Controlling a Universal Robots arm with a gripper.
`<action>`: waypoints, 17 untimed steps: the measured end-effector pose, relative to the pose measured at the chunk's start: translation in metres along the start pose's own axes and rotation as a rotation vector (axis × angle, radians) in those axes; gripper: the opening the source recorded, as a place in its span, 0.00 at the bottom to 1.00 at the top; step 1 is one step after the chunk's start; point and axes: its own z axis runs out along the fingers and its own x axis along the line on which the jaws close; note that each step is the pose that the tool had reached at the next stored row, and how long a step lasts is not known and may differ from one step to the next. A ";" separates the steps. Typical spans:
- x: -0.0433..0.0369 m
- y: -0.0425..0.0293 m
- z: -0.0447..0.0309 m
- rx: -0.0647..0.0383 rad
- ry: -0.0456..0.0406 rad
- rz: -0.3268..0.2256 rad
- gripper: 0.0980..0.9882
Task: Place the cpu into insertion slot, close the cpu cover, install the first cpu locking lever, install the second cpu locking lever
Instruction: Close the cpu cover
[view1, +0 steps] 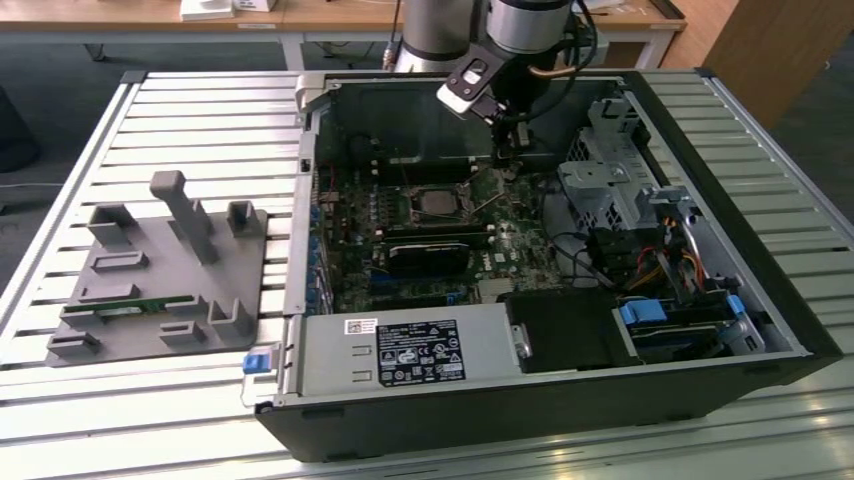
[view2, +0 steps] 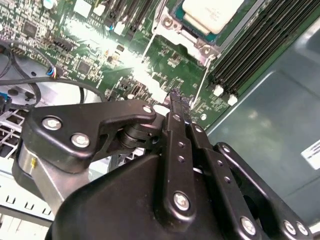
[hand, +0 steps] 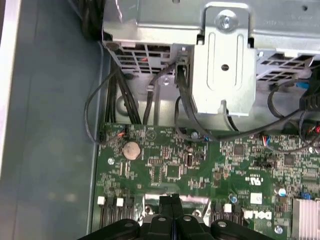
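The cpu, a square chip with a pale metal top, lies in the insertion slot on the green board. The silver cpu cover stands open beside it. Two thin wire locking levers show in the second wrist view: one lever beside the cover's corner, the other lever running toward my fingertips. My gripper is shut with nothing between its black fingers. In the exterior view the gripper hangs inside the case, just past the socket toward that view's upper right.
A metal drive cage with black cables stands close ahead of the fingers. Long black memory slots run beside the socket. A black card and the power supply lie nearer the camera. A grey fixture sits outside the case.
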 end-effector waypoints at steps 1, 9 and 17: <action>0.0000 0.0014 0.0002 0.000 0.0000 0.000 0.01; -0.0003 0.0133 0.0024 0.001 -0.0011 0.000 0.01; -0.0008 0.0201 0.0083 0.005 -0.0043 0.000 0.01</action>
